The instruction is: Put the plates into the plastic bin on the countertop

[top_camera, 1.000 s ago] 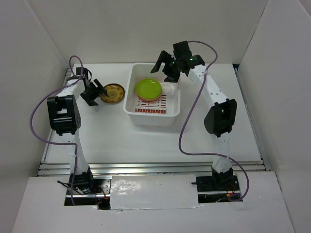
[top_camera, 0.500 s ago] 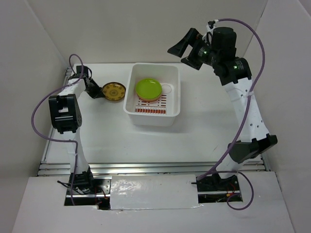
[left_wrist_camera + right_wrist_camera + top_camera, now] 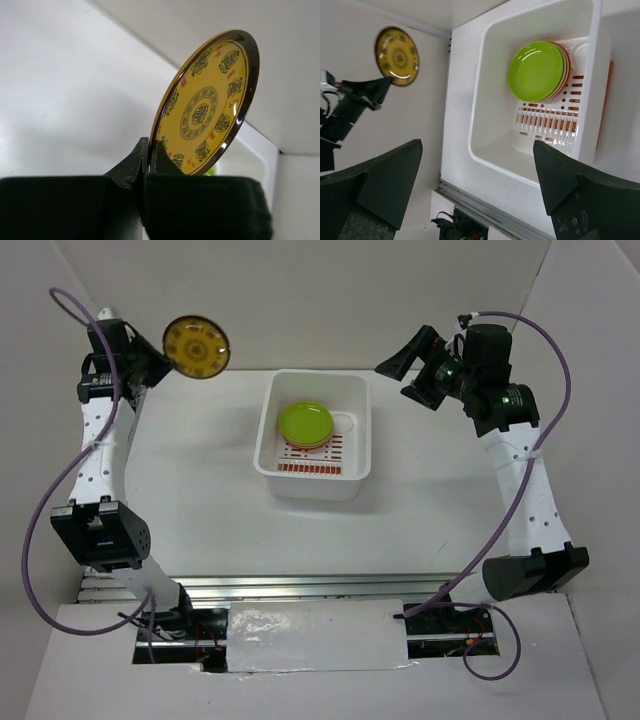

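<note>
— White counter (image 3: 220, 515) lies below: left end effector (image 3: 148, 150) clamps the patterned plate (image 3: 205, 105) by its rim, high up, well left of the plastic bin (image 3: 312, 483).
— Thin edge grip; swinging over could shake it loose. Right end effector (image 3: 412, 375) gapes, empty.

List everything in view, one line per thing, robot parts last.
patterned plate: one, brown and gold, held on edge in the air over the back left corner
lime green plate: one, on top of the stack in the bin
plates beneath: count cannot tell, orange edge showing
bin: one, white, back centre of the countertop
countertop: one, white
rail: one, metal, front edge
cables: two, purple, one along each arm
left gripper: black, shut on the patterned plate's rim
right gripper: black, open, raised beside the bin
</note>
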